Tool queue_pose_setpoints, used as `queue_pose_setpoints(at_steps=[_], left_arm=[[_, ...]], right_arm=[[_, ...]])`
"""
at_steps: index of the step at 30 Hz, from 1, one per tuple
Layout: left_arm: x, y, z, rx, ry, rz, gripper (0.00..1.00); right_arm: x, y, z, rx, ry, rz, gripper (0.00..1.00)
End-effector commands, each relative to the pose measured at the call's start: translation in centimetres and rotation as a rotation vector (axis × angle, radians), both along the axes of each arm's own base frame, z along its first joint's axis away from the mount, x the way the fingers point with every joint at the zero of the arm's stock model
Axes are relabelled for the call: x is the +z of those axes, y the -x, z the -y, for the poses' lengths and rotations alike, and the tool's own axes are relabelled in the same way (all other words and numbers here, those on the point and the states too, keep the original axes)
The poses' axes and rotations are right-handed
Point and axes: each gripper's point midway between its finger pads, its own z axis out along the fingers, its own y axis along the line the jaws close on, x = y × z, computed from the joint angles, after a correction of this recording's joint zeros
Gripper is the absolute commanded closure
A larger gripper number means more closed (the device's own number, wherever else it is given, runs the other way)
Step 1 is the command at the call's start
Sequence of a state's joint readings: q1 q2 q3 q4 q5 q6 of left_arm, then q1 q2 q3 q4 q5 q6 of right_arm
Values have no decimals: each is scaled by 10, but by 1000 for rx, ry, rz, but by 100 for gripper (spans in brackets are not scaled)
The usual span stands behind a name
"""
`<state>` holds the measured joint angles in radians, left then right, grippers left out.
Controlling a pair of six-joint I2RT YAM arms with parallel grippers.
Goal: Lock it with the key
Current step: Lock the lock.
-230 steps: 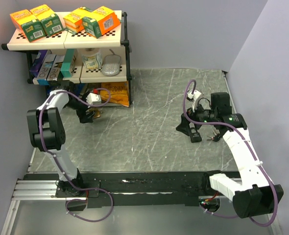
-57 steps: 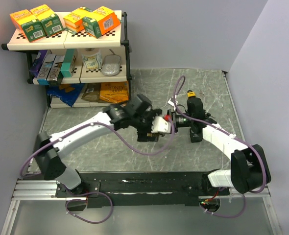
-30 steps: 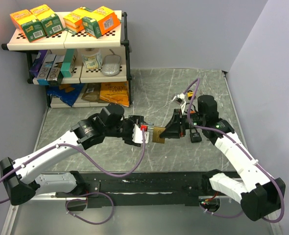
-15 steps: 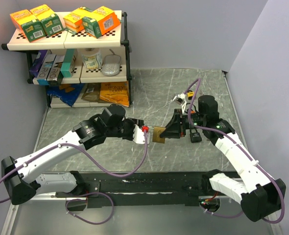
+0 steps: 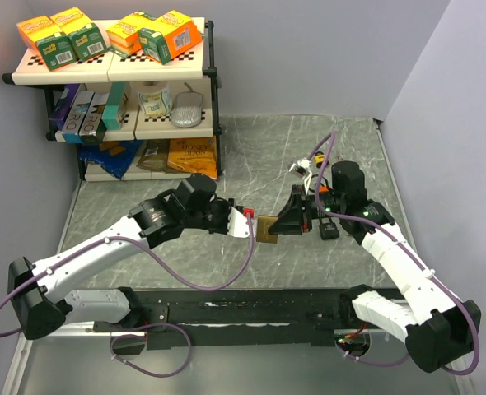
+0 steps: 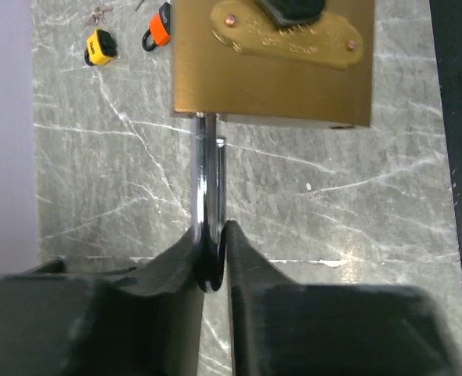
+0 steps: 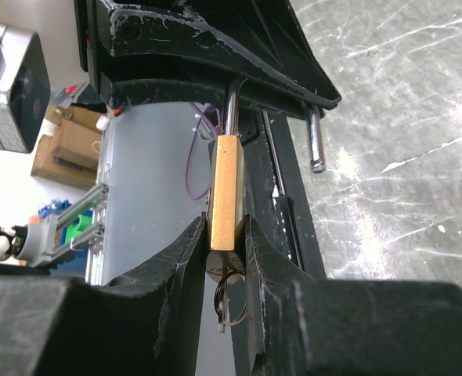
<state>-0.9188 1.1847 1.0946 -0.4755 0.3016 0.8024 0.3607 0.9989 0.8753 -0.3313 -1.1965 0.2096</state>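
A brass padlock (image 5: pixel 267 228) hangs above the middle of the table between both grippers. My left gripper (image 5: pixel 247 222) is shut on its silver shackle (image 6: pixel 207 196), with the fingertips (image 6: pixel 185 254) pinching the loop below the brass body (image 6: pixel 272 63). My right gripper (image 7: pixel 225 235) is shut on the sides of the padlock body (image 7: pixel 225 188). The key's round head (image 7: pixel 225 262) sits at the body's bottom between those fingers, and its ring (image 7: pixel 231 301) hangs below. A silver rod end (image 7: pixel 315 141) hangs free beside the body, apart from it.
A three-level shelf (image 5: pixel 111 74) with boxes and bags stands at the back left. A small black item (image 5: pixel 329 229) lies on the table by the right arm. Yellow (image 6: pixel 99 47) and orange (image 6: pixel 159 25) padlocks lie on the marble. A black rail (image 5: pixel 226 309) runs along the near edge.
My left gripper has closed from wide open onto the shackle and moved a long way across and up. The right gripper has moved across and up and closed from wide open onto the padlock.
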Motion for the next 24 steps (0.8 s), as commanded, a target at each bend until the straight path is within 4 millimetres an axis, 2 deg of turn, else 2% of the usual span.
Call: queue_pose_setpoints(at_steps=[1, 3, 7, 8, 9, 10, 12, 13, 15, 19, 24], left_arm=[[20, 7, 13, -38, 63, -26, 93], [21, 9, 13, -36, 67, -42, 99], [20, 16, 13, -51, 53, -96, 99], [20, 18, 13, -60, 54, -113, 99], [18, 20, 11, -54, 51, -145, 99], [23, 19, 11, -57, 64, -161, 99], [25, 23, 5, -72, 76, -237, 99], [28, 23, 6, -80, 80, -259, 99], [33, 24, 3, -93, 98, -318, 99], [50, 33, 4, -123, 131, -379, 99], [56, 46, 7, -165, 132, -458, 99]], right_arm=[[25, 6, -2, 51, -58, 116, 100], [25, 6, -1, 51, -53, 124, 100], [25, 3, 0, 30, -35, 148, 100], [25, 1, 0, 23, -31, 163, 96], [27, 2, 1, 23, -27, 172, 70], [27, 1, 2, 15, -19, 183, 53], [29, -1, 5, -4, 7, 232, 23], [29, -4, 7, -31, 27, 252, 17], [30, -4, 11, -28, 49, 316, 10], [27, 3, 18, -24, 72, 398, 7], [20, 15, 22, 50, 75, 523, 0]])
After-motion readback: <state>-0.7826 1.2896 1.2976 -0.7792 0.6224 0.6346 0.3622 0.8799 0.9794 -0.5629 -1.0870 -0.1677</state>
